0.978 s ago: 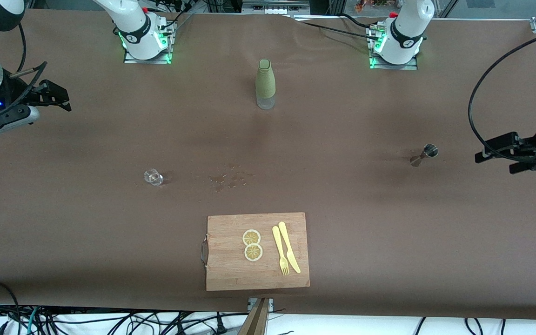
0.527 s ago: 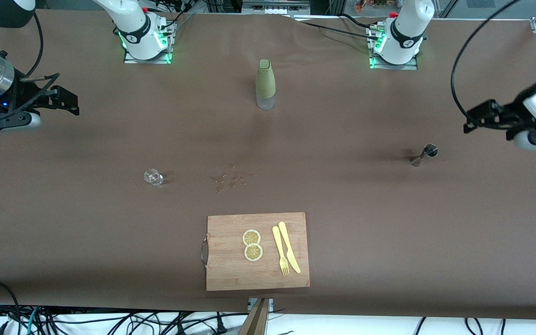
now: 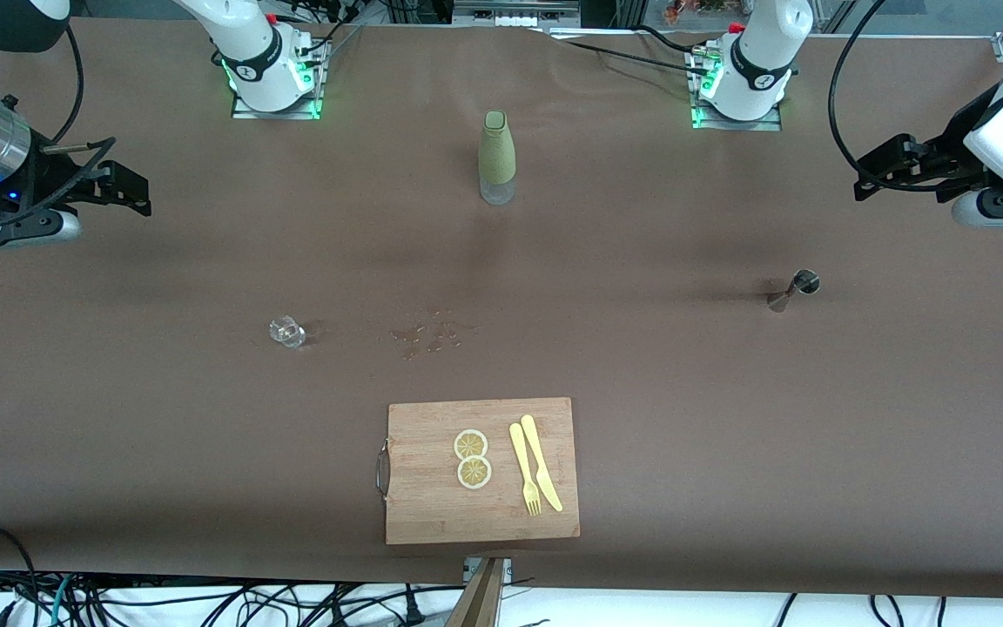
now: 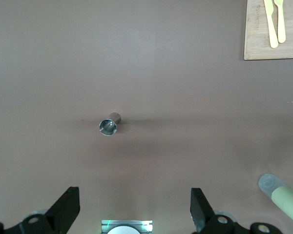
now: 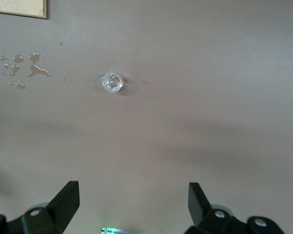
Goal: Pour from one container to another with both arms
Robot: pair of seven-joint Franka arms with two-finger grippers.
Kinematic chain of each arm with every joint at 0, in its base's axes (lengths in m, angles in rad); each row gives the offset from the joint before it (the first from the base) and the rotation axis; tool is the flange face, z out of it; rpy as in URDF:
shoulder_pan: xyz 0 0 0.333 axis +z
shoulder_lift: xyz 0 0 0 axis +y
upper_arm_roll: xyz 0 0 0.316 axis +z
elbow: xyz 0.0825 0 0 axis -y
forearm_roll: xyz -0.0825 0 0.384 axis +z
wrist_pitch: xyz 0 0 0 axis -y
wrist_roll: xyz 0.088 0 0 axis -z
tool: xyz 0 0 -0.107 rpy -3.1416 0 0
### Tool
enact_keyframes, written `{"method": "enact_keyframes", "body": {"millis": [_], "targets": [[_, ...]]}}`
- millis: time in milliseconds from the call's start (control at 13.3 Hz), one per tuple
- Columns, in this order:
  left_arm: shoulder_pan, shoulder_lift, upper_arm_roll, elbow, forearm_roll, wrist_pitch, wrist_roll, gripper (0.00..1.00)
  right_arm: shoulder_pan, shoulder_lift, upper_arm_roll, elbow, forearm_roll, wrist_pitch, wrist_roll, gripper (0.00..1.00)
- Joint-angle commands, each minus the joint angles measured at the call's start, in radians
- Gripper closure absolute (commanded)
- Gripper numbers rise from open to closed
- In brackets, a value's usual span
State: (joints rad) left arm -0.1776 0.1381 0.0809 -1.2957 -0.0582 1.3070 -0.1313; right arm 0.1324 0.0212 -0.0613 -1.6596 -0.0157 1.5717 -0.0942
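The brown table (image 3: 728,453) carries a wooden cutting board (image 3: 432,505) at the middle of its edge nearest the front camera, a green-sleeved bottle (image 3: 497,155) upright toward the bases' edge, a steel jigger (image 3: 793,289) toward the left arm's end and a small clear glass (image 3: 287,331) toward the right arm's end, spilled drops (image 3: 427,338) between glass and board. The left gripper (image 3: 898,170) hangs released and empty above its end of the table, the jigger standing upright nearest it, while the right gripper (image 3: 123,187) hangs likewise spread and empty over its own end, closest to the glass. No writing is readable.
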Motion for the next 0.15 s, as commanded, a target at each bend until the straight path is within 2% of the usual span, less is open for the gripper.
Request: {"method": "enact_keyframes", "body": {"millis": [0,75], "targets": [[0.035,-0.032,-0.010,-0.051,-0.034,0.035,-0.010,0.00,-0.003,0.006,0.001,0.015,0.000,-0.004,-0.021,0.01],[0.036,-0.034,-0.010,-0.056,-0.023,0.037,-0.008,0.00,-0.003,0.006,0.001,0.015,0.000,-0.004,-0.021,0.01]]}}
